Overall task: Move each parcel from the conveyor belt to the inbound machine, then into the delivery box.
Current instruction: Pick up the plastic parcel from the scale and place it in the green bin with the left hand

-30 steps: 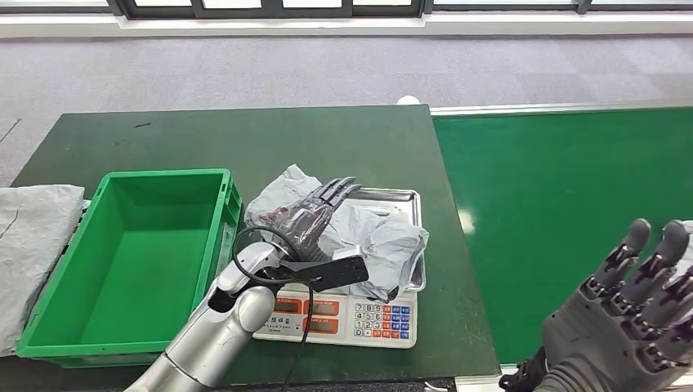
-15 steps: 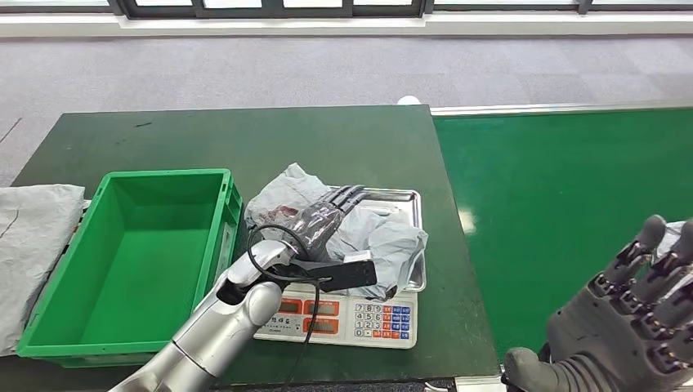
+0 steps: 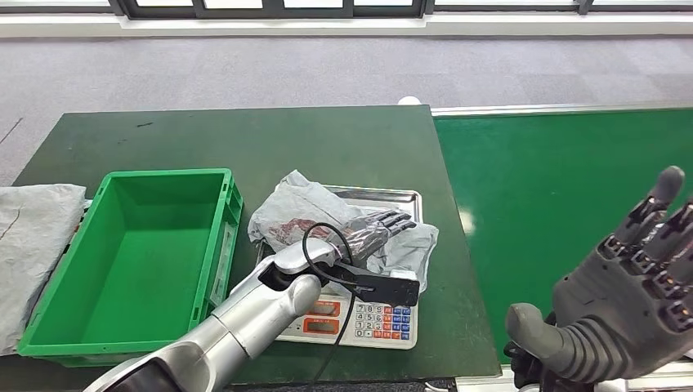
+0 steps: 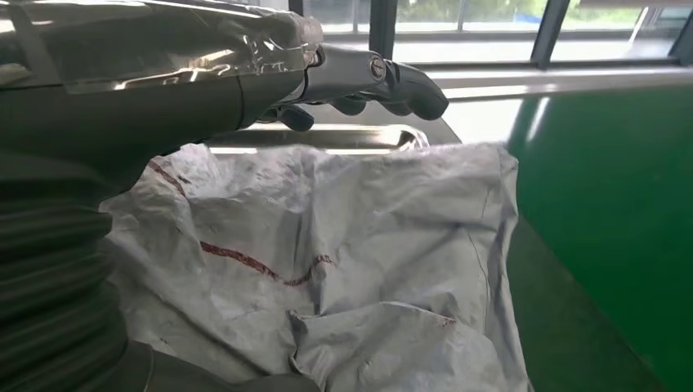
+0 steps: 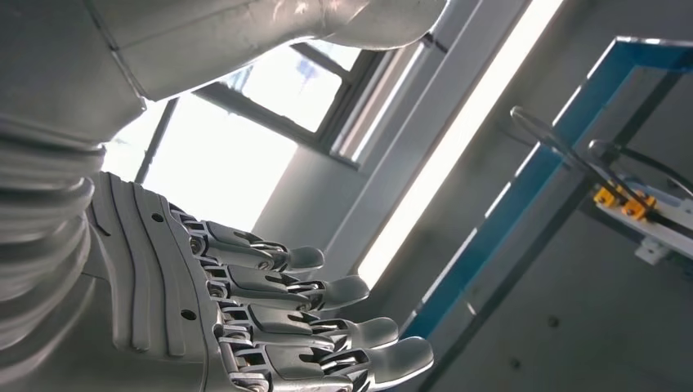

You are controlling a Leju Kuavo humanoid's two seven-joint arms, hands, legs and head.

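While lying crumpled across the steel pan [image 3: 406,198] of the weighing scale [image 3: 359,317], with its long axis running from the crate side toward the belt side, sits directly beneath the left hand [image 3: 372,230]: the grey plastic parcel [image 3: 290,208]. Stretches flat over the bag's belt-side half, fingers [image 4: 392,77] extended past its far edge, closed on nothing so far as the left wrist view shows. Lies just beside the scale on the same dark surface [image 3: 245,135], on the robot's left: the green delivery crate [image 3: 131,253], so probably a short leftward carry once gripped. Hangs raised and spread, holding nothing, well apart over the green conveyor belt [image 3: 556,171]: the right hand [image 3: 633,302].
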